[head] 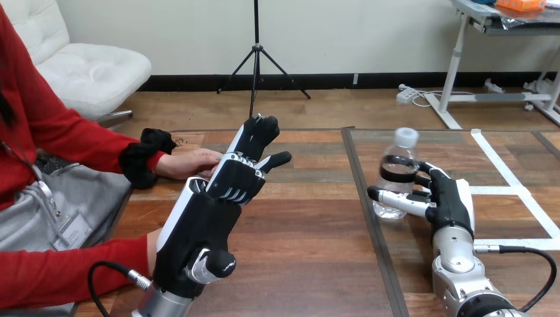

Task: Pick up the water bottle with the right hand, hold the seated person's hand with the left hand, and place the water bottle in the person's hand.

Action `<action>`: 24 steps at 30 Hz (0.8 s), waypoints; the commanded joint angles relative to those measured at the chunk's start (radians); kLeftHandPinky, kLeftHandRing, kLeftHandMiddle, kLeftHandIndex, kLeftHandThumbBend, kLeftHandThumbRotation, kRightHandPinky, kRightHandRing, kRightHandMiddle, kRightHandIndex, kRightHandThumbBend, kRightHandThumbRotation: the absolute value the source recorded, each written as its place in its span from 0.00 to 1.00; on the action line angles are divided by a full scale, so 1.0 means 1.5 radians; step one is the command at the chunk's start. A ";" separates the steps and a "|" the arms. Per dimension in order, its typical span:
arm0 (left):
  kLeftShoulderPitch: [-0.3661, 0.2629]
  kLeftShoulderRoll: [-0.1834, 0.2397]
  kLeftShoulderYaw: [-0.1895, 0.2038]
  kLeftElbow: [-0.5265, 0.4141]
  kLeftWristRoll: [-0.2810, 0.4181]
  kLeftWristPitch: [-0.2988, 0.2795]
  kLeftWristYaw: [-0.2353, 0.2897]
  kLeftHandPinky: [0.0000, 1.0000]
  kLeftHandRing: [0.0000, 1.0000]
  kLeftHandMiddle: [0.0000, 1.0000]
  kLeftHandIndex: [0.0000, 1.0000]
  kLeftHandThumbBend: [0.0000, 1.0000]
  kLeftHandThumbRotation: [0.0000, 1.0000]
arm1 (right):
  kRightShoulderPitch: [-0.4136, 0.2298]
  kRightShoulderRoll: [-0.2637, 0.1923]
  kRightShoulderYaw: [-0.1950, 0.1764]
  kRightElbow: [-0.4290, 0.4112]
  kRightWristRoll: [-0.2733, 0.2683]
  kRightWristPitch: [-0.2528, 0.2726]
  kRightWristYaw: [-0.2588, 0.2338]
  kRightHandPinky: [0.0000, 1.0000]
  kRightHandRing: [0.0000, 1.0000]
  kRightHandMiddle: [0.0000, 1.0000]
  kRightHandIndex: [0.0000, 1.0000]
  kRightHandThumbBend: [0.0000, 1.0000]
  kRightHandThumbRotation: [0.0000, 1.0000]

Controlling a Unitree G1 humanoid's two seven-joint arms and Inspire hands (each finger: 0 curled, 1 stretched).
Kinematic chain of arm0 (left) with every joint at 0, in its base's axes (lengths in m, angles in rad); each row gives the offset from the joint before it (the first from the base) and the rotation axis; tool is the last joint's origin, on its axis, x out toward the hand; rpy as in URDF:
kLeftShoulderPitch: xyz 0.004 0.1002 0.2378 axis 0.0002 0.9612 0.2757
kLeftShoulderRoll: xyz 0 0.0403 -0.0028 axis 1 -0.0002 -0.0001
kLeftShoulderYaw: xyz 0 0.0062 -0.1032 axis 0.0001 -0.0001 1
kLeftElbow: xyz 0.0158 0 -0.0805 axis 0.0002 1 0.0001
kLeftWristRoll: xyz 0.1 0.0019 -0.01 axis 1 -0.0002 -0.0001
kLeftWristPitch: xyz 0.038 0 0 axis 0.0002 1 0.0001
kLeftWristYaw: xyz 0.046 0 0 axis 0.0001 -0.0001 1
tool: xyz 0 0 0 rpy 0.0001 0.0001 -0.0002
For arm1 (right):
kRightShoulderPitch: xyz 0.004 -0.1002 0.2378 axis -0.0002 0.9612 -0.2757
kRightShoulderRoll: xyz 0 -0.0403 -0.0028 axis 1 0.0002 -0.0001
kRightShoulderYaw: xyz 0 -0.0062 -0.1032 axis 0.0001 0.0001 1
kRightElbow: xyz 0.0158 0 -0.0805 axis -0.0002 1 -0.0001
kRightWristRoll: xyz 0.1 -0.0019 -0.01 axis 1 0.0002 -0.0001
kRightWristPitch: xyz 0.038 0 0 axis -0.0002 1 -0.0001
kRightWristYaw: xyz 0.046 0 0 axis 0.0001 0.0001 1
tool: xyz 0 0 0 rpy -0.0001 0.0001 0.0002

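The left hand (pixel 198 218) is raised over the table's (pixel 310 264) near left part, its back to the camera, hiding part of the person's hand (pixel 188 164) by the left edge; it grips nothing. The right hand (pixel 449 198) clasps the upright water bottle (pixel 399 148), toward the far edge

Robotics test lab, wooden surface (pixel 297 264) marked with white tape lines (pixel 502 164), robot's right hand (pixel 452 198) over it.
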 commanded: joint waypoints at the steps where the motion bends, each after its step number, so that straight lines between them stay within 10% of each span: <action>1: -0.002 -0.010 -0.010 -0.033 -0.010 0.001 0.001 0.88 0.99 1.00 1.00 0.97 0.82 | -0.035 0.018 -0.012 0.007 0.008 0.002 -0.010 0.46 0.56 0.72 0.71 0.90 0.00; 24: 0.017 -0.008 -0.008 -0.060 -0.018 0.054 0.008 0.89 0.97 1.00 0.99 0.96 0.78 | -0.013 0.016 -0.018 0.005 0.000 -0.020 -0.043 0.33 0.38 0.48 0.47 0.85 0.00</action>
